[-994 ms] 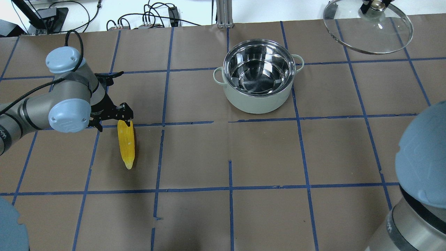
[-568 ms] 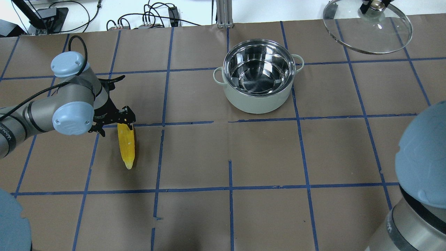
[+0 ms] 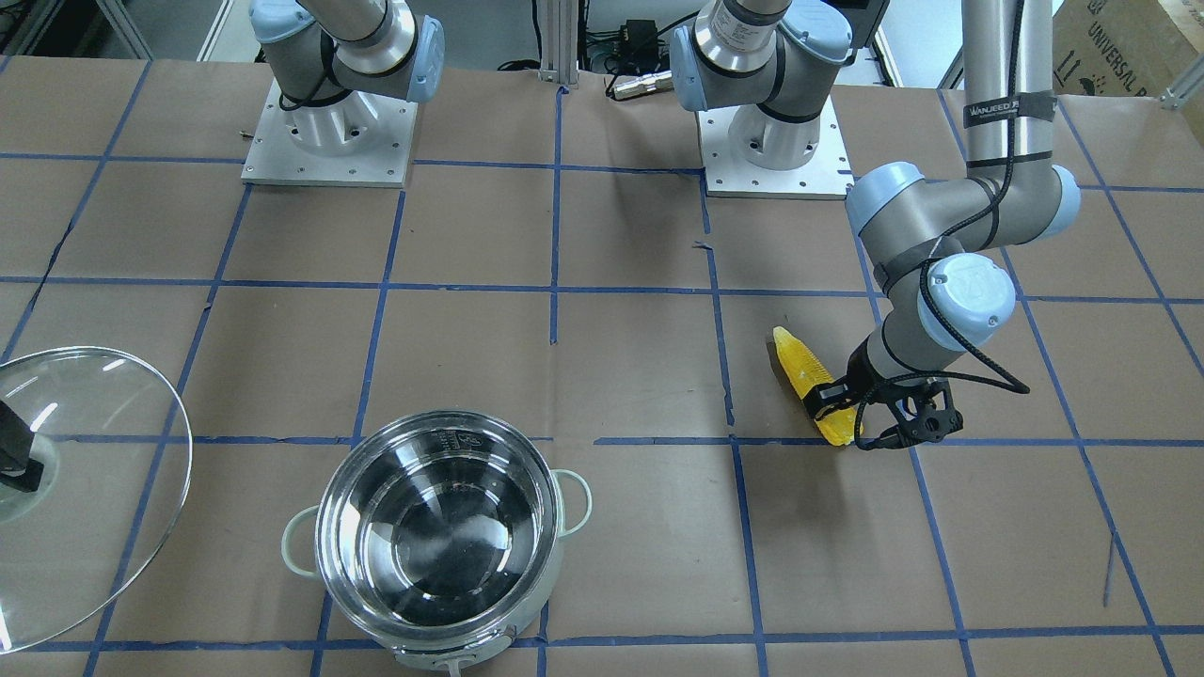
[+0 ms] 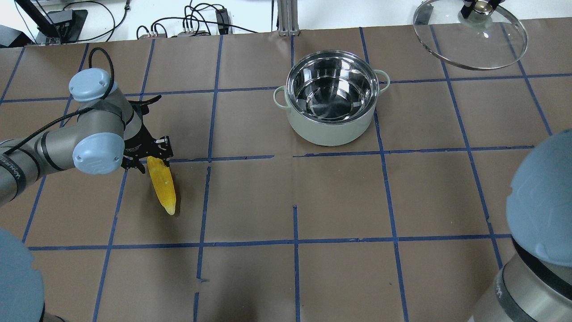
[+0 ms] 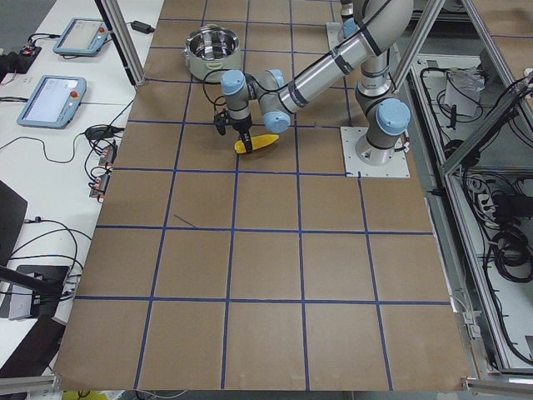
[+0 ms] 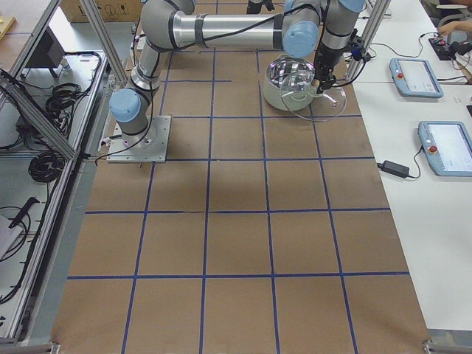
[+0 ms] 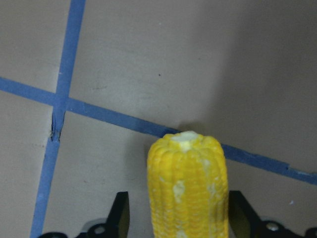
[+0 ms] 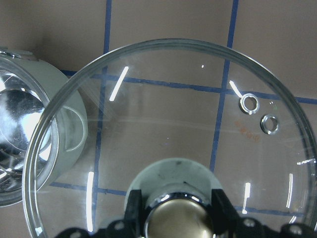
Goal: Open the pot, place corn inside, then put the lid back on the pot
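Corn (image 4: 162,185) between left end effector (image 4: 153,156) fingers (image 7: 122,214), lid (image 4: 469,47) held beside pot (image 4: 330,129)

So the pot (image 4: 328,132) sits on the table (image 4: 339,201) toward the far side in the overhead view, a bit right of the middle. The corn (image 4: 163,188) is well off to its left and nearer the robot. Its tip points back at the robot and its thick end is tucked between the fingers of the left claw (image 4: 154,154). The lid (image 4: 469,49) is up off the table, to the pot's right and further back, hanging from the right claw (image 4: 480,6) by its knob.
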Motion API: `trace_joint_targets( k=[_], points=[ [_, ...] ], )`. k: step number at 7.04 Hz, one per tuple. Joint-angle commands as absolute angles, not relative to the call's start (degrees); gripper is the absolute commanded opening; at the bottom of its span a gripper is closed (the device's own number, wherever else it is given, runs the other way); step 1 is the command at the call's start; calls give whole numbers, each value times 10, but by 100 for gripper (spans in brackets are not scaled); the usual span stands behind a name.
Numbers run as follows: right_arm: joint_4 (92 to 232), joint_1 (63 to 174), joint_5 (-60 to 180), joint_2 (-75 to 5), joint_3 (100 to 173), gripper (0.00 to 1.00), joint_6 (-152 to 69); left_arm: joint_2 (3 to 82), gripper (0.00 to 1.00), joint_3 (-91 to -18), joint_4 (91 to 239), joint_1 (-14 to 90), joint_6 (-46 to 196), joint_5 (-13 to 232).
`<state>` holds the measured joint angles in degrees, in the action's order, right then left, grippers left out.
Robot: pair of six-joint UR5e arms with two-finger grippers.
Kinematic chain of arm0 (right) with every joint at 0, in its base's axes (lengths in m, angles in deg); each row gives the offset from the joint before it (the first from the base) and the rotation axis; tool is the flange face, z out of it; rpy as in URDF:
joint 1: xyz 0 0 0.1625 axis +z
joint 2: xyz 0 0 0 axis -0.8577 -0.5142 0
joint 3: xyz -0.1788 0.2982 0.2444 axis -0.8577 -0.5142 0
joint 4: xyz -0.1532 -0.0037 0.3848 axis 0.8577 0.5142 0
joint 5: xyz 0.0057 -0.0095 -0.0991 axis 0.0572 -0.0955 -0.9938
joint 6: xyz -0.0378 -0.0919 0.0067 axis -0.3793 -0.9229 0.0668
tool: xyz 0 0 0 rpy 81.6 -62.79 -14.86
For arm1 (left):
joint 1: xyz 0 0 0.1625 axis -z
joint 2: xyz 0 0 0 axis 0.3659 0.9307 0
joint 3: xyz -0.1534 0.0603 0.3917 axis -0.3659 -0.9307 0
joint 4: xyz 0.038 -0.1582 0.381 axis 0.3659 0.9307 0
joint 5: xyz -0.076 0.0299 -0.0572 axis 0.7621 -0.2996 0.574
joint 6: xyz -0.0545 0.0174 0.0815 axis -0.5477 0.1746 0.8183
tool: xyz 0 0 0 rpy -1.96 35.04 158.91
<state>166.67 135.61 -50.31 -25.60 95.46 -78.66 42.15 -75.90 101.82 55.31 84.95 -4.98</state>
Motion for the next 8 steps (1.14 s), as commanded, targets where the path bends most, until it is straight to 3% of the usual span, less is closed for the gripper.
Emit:
trace_joint_targets(
  k=[1, 5, 8],
  points=[
    [1667, 1356, -503, -255, 955, 10, -787, 418, 3, -755, 1005, 554, 842, -48],
    [1667, 1356, -501, -255, 955, 9, -786, 348, 2, -705, 1084, 587, 815, -49],
    [1666, 1356, -502, -255, 955, 9, -786, 348, 2, -543, 1238, 702, 640, -23]
  ],
)
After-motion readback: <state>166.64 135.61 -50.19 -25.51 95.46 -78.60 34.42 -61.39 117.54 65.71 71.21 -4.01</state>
